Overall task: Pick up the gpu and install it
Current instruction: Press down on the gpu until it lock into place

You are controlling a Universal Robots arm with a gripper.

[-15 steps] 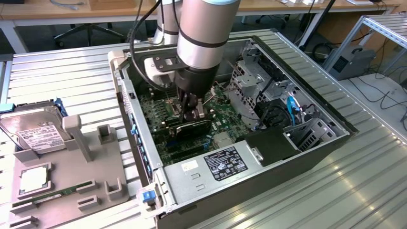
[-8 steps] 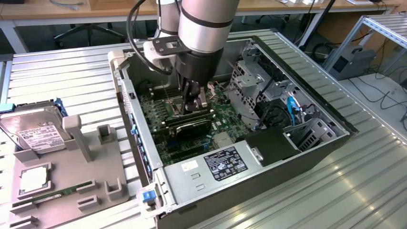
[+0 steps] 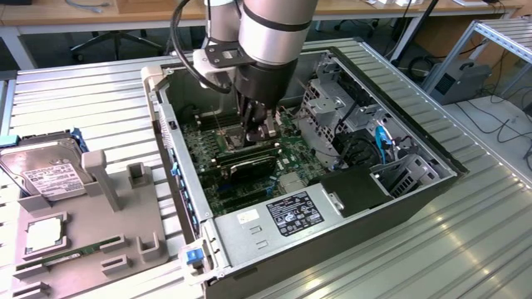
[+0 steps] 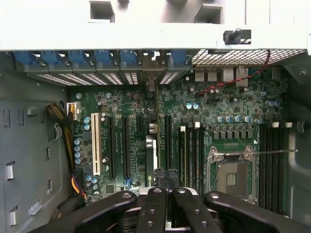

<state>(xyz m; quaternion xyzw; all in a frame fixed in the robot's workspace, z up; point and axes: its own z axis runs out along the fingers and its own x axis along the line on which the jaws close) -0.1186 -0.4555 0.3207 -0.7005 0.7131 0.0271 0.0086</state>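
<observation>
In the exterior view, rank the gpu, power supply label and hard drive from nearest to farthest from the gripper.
1. gpu: at the gripper, inside the case.
2. power supply label: near the case's front.
3. hard drive: outside the case, on the exterior view's left.

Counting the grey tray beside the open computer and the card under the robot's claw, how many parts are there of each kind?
hard drive: 1
square silver chip: 1
green memory stick: 1
gpu, inside the case: 1
Total: 4
</observation>
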